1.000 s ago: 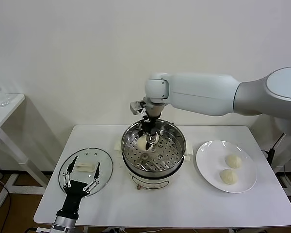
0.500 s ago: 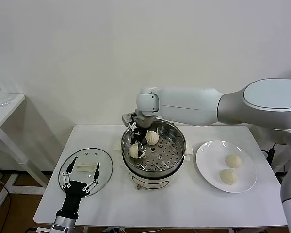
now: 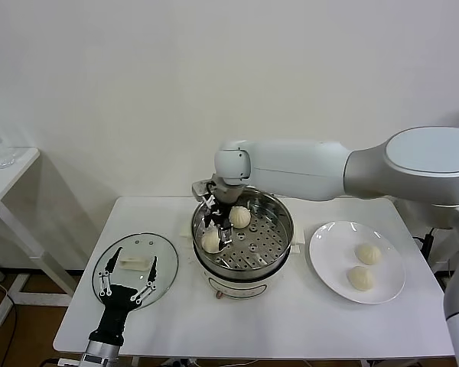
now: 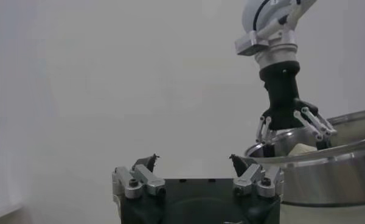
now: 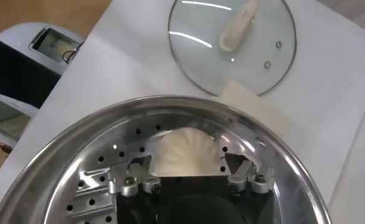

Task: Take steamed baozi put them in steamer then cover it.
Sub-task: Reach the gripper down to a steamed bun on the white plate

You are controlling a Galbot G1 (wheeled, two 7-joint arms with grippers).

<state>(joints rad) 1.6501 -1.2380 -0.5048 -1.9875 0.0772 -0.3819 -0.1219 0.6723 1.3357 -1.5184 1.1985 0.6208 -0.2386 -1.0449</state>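
Cream-white baozi (image 3: 211,241) on the steamer (image 3: 243,235) tray, loose between the right tool's (image 3: 216,222) wide-spread fingers.

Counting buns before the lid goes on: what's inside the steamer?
Inside the steamer, two baozi sit on the perforated tray. The open right gripper hides part of the tray.

Right pincer (image 5: 188,176) body over the bun's (image 5: 185,152) near side, seemingly.

Cream-white pleated baozi (image 3: 211,241); shiny silver steamer (image 3: 279,238)
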